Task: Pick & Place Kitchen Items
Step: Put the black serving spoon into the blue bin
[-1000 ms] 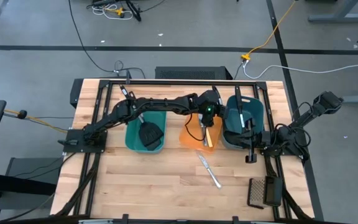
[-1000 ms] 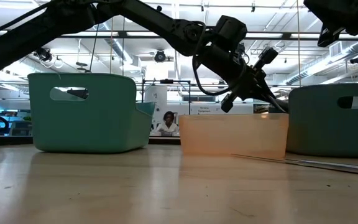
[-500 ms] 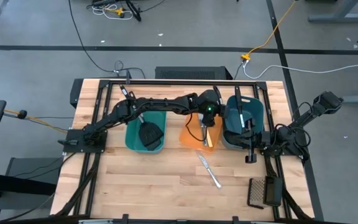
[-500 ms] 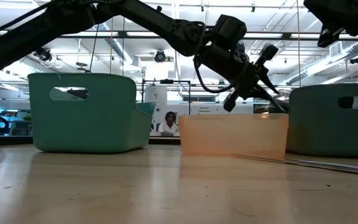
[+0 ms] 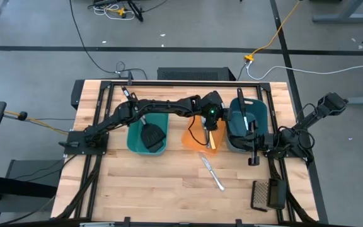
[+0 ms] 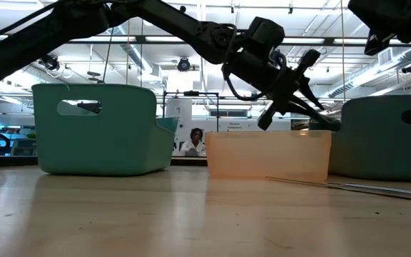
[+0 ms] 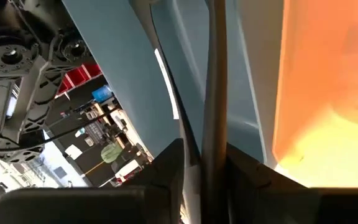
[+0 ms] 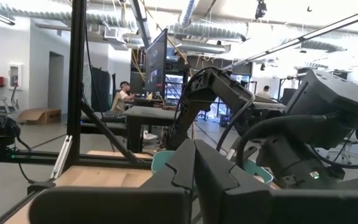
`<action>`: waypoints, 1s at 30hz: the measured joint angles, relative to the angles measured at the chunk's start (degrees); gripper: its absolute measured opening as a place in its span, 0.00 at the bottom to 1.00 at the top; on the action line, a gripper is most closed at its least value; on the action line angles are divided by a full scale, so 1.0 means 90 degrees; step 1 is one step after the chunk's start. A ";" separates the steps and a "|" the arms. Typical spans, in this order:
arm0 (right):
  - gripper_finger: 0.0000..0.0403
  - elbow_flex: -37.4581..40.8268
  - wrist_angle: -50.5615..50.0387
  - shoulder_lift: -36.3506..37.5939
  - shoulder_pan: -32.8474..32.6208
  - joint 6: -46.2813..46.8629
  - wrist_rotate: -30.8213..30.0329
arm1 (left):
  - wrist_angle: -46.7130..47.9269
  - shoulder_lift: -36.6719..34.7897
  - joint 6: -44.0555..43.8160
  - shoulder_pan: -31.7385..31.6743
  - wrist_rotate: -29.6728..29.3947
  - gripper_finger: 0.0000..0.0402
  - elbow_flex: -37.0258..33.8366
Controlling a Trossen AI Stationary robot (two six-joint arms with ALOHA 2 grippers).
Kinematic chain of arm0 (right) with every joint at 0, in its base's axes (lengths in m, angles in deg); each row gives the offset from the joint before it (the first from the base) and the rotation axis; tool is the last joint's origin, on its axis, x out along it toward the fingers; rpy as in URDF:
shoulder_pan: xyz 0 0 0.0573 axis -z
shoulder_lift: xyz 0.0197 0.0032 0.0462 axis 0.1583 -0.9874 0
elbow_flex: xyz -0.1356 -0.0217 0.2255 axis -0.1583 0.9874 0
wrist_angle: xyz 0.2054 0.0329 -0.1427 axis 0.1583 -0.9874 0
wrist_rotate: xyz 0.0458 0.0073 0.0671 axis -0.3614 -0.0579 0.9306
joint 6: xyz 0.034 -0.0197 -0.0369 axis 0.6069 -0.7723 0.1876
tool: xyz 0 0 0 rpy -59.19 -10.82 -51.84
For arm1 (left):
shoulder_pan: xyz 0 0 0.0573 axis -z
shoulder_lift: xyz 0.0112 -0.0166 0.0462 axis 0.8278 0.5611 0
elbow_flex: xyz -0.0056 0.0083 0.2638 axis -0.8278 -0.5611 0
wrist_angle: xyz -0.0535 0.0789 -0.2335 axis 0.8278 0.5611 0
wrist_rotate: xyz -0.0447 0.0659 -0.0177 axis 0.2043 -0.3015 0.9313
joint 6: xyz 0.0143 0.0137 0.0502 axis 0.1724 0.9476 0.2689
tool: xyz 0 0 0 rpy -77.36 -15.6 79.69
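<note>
Kitchen items were mostly binned: a black spatula (image 5: 151,134) in the left teal bin (image 5: 133,140), others in the orange bin (image 5: 189,142) and right teal bin (image 5: 261,116). One silver knife (image 5: 212,171) remained on the worktop (image 5: 150,183), lying diagonally, pointing toward the orange bin. The left pincer (image 5: 212,121) gripped a thin utensil (image 7: 215,93) above the right teal bin's left edge; the right pincer (image 5: 253,159) idled, closed.

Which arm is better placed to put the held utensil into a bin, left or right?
Left. The left gripper already clamps the thin utensil above the right teal bin's left edge, while the right gripper waits over the same bin.
</note>
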 joint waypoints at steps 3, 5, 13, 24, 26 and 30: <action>0.03 0.0000 0.0000 0.0000 -0.0001 0.0001 -0.0001 | -0.0127 0.0000 0.0211 0.0007 -0.0051 0.18 0.0000; 0.03 0.0000 0.0001 0.0000 -0.0001 0.0001 -0.0001 | -0.0447 0.0000 0.0514 -0.0006 -0.0067 0.14 0.0000; 0.03 0.0000 0.0006 0.0002 -0.0001 0.0104 -0.0003 | -0.0617 -0.0007 0.1607 -0.0223 0.0225 0.09 0.0005; 0.03 0.0000 0.0057 0.0002 -0.0001 0.0123 -0.0106 | -0.1249 0.0651 0.1777 -0.0391 0.0618 0.09 0.0185; 0.03 0.0000 0.0050 0.0000 -0.0001 0.0123 -0.0113 | -0.1199 0.0688 0.1773 -0.0398 0.0683 0.09 0.0212; 0.03 0.0000 0.0031 0.0002 0.0001 0.0120 -0.0124 | -0.1251 0.0781 0.1701 -0.0398 0.0590 0.14 0.0205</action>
